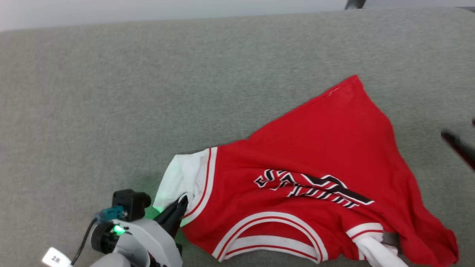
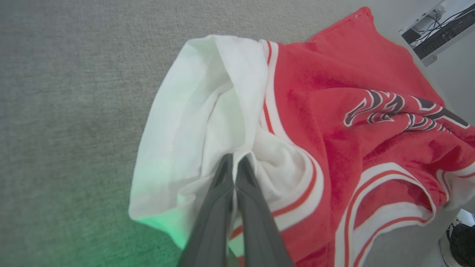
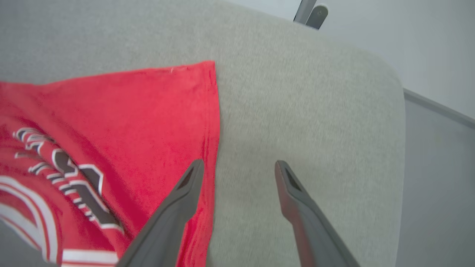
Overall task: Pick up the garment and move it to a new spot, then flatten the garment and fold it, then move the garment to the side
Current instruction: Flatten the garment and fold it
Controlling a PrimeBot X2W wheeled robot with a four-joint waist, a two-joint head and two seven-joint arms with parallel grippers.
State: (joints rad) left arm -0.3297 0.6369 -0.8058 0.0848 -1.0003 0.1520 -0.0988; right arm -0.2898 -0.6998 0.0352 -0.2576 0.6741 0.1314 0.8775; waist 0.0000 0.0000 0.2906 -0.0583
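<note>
**Garment (image 1: 304, 148) lies crumpled on the grey bench (image 1: 148, 92); left claw pinches a sleeve, right claw is open.**

The chest lettering (image 1: 315, 187) is creased and not legible. The second sleeve (image 1: 378, 252) is cut off by the head view's bottom edge. A dark blurred streak (image 1: 460, 146) at that view's right edge cannot be identified. The bench is covered in grey woven cloth, with a rounded corner and pale floor beyond. The left wrist view also catches a cabled power strip (image 2: 441, 29) and a shoe (image 2: 458, 237) off the bench. The left claw (image 2: 233, 163) is fully closed, its tips nipping bunched fabric of the white sleeve (image 2: 193, 111), with a green glow on the cloth beside it. The right claw (image 3: 239, 167) is spread wide and holds nothing. One of its fingers is over the garment's red edge, the other over bare bench; neither is in contact.
</note>
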